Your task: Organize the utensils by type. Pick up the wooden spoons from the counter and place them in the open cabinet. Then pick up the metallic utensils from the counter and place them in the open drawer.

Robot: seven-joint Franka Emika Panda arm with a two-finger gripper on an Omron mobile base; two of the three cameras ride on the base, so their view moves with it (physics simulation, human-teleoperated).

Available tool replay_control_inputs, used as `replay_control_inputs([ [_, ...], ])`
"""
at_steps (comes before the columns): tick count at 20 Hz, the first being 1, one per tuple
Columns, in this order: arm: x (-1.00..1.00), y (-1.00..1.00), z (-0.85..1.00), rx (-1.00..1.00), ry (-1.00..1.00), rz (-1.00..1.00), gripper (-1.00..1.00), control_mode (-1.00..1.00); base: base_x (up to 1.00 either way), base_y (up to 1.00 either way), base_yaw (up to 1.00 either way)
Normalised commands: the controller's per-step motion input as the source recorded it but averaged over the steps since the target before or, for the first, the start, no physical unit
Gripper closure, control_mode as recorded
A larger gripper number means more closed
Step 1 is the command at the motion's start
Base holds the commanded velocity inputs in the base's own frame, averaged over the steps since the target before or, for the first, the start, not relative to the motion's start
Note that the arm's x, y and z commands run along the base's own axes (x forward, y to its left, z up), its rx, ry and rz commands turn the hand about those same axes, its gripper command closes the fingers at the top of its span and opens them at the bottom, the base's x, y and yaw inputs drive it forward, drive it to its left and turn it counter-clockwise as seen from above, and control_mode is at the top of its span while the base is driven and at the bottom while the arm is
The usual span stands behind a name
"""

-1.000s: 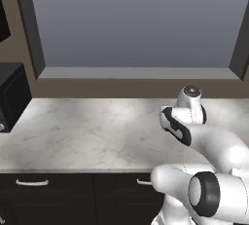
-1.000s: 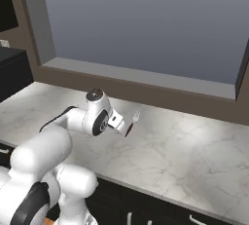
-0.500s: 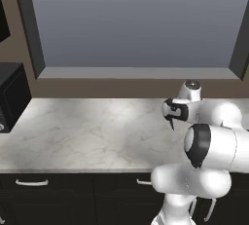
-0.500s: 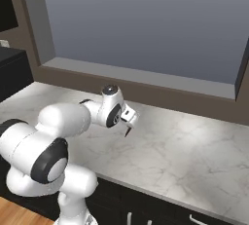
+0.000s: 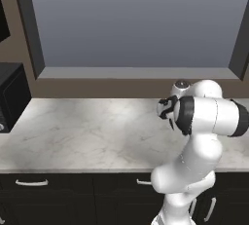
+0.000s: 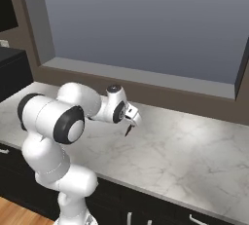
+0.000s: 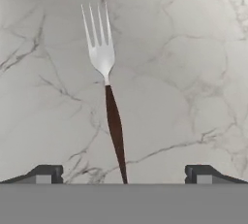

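In the hand view, the lower end of the fork's (image 7: 107, 92) dark handle is cut off at the bottom edge, so we cannot see where it ends. In the left base view the arm's own white links cover most of the gripper (image 5: 167, 113); we make out only its dark body there, not the fingers. At far left a black appliance (image 5: 10, 95) is cropped by the frame edge and we cannot identify it.

The counter (image 5: 87, 134) is white marble with grey veins, set over black cabinet fronts with silver handles (image 5: 31, 183). Behind it runs a brown wall with a wide recessed grey panel (image 6: 146, 24) framed in dark trim.

The fork lies flat on the marble, silver tines pointing to the top of the hand view, handle running down toward the camera. It sits between the two dark fingertips (image 7: 46, 173), roughly centred, and touches neither. The jaws stand spread wide apart and grasp nothing. In the right base view the gripper (image 6: 130, 121) hangs tilted above the counter.
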Motion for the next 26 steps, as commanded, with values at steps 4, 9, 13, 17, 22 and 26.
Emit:
replay_control_inputs([
  [4,0.42,-0.13,-0.38,-0.03,0.07,0.03,-1.0,-1.0,0.0,0.0,0.0],
  [9,0.4,-0.14,-0.34,0.0,0.01,0.02,-1.0,-1.0,0.0,0.0,0.0],
  [13,0.44,-0.17,-0.21,0.0,0.0,0.03,-1.0,-1.0,0.0,0.0,0.0],
  [17,0.43,-0.09,-0.15,0.0,0.0,0.03,-1.0,-1.0,0.0,0.0,0.0],
  [22,0.27,-0.05,-0.27,-0.01,0.0,0.02,-1.0,-1.0,0.0,0.0,0.0],
  [26,0.19,-0.06,-0.32,-0.01,0.0,0.01,-1.0,-1.0,0.0,0.0,0.0],
])
